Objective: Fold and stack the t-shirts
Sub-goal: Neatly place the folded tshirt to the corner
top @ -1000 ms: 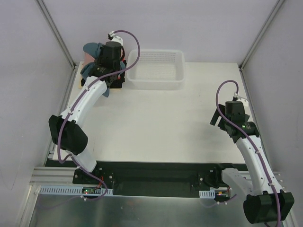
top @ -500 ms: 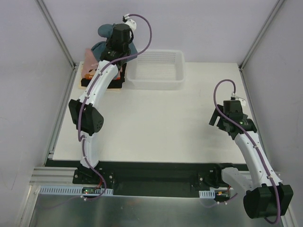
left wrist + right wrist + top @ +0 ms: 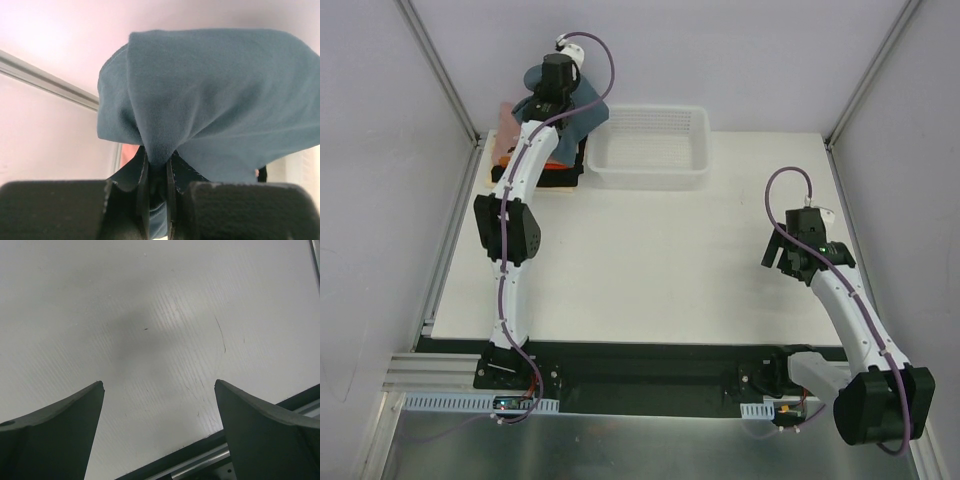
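Observation:
A slate blue-grey t-shirt [image 3: 588, 106] hangs bunched from my left gripper [image 3: 558, 98], which is stretched to the far left corner, above a stack of folded t-shirts. In the left wrist view the left gripper [image 3: 156, 165] is shut on a pinch of the blue cloth [image 3: 210, 95], which fills most of the frame. The stack shows a pink layer [image 3: 507, 114], an orange-red layer [image 3: 551, 161] and a black one [image 3: 566, 172]. My right gripper [image 3: 781, 256] hovers open at the right of the table; in its own view the right gripper [image 3: 159, 385] has only bare tabletop between its fingers.
A white mesh basket [image 3: 650, 181] stands at the back, just right of the stack. The white table [image 3: 640, 260] lies between the arms. Frame posts and pale walls close in the back and both sides. A black rail runs along the near edge [image 3: 210, 452].
My left arm has straightened and reached further back, carrying the blue t-shirt over the stack. The right arm has stayed nearly in place, still open.

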Controlling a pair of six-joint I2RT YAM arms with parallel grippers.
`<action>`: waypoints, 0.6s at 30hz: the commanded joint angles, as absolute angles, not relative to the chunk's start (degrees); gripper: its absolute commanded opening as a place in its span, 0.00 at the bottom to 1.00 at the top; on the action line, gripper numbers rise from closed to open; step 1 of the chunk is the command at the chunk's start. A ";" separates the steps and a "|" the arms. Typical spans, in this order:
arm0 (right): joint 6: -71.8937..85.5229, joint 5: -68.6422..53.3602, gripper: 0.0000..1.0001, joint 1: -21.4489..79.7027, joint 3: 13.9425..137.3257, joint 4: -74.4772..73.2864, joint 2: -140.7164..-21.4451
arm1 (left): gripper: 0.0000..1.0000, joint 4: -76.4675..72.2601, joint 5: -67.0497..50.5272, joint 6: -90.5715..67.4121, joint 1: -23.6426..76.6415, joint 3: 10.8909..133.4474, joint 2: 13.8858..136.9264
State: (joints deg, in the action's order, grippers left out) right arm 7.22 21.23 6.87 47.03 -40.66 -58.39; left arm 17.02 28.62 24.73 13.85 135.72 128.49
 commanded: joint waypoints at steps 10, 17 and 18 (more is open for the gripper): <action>7.47 25.75 0.97 6.59 51.06 -42.71 -63.28 | 0.02 14.76 23.29 11.95 4.84 139.04 134.30; 7.56 25.93 0.97 6.59 52.03 -43.59 -65.04 | 0.03 15.12 23.56 9.59 2.29 138.08 135.79; 7.56 25.93 0.97 6.59 52.12 -43.77 -65.13 | 0.02 15.20 23.55 9.23 1.94 137.82 135.97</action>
State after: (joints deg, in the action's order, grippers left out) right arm 7.25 24.29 6.87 49.25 -42.33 -64.86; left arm 16.97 23.94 12.25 3.42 136.49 135.76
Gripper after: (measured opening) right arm 0.966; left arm 0.077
